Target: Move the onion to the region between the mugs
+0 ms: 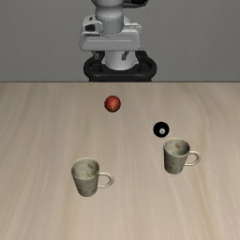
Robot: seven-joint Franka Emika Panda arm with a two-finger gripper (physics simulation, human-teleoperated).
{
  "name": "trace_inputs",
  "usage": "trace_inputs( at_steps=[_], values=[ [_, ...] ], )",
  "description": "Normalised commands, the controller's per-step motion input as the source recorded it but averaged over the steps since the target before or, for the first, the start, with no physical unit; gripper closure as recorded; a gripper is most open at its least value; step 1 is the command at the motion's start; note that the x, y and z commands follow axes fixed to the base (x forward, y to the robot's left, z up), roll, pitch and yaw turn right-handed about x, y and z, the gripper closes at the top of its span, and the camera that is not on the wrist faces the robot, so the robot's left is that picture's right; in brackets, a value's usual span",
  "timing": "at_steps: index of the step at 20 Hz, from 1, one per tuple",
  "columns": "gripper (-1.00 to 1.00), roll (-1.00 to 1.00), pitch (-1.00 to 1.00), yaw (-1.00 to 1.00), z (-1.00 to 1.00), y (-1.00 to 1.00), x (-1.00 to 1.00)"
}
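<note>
The pale wooden desk [37, 122] spreads across most of the exterior view. At its far edge stands the arm [114, 14], folded up over its dark base [120, 69]. The hand [112, 42] is held high and close in, well clear of the desk surface, and I cannot tell whether it is wide or narrow. Two grey-green mugs stand upright nearer the front. The left mug [87, 176] is toward the exterior view's left and lower in the frame, and the right mug [176, 156] is toward the exterior view's right and a little higher, with bare desk between them. The onion [112, 104], small, round and reddish, rests alone on the desk well apart from both mugs, almost straight forward of the hand and far below it. It shows no long axis, so the approach angle probably matters little. Judging from this, the coming move is a reach forward and down. The gap between the mugs lies farther forward and slightly toward the exterior view's right. A small black ball [160, 129] sits just behind the right mug, beside that route.
</note>
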Motion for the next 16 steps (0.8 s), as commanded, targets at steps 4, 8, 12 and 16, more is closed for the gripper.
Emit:
trace_inputs(
  at_steps=[4, 8, 12, 16],
  values=[
    [-1.00, 0.00, 0.00, 0.00, -1.00, 0.00, 0.00],
    [-1.00, 0.00, 0.00, 0.00, -1.00, 0.00, 0.00],
    [-1.00, 0.00, 0.00, 0.00, -1.00, 0.00, 0.00],
    [-1.00, 0.00, 0.00, 0.00, -0.75, 0.00, -0.25]
  ],
)
